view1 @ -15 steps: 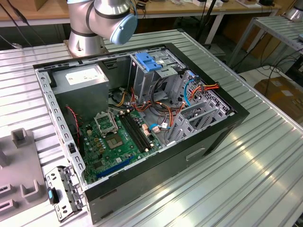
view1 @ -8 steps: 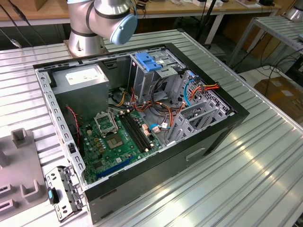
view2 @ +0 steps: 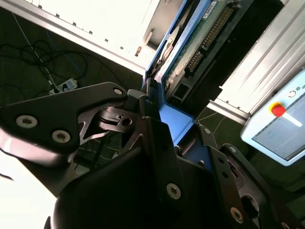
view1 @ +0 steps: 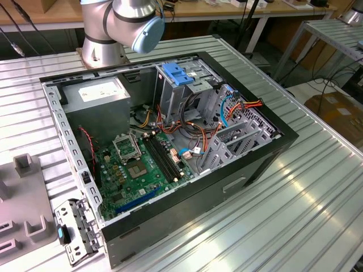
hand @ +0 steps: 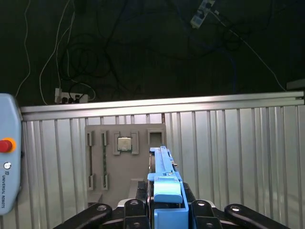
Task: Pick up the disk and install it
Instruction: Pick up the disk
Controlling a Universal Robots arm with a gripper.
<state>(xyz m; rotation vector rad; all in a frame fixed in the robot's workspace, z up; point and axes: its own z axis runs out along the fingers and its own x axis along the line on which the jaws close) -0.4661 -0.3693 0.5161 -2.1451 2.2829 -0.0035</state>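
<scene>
Gripper (hand: 167,202) is clamped on the blue end tab of the disk (hand: 162,164), holding it edge-on in the air above the table (hand: 238,143). With so short a hold, the disk could swing or slip during travel. Its long axis runs straight out from the gripper, tab end inward.
</scene>
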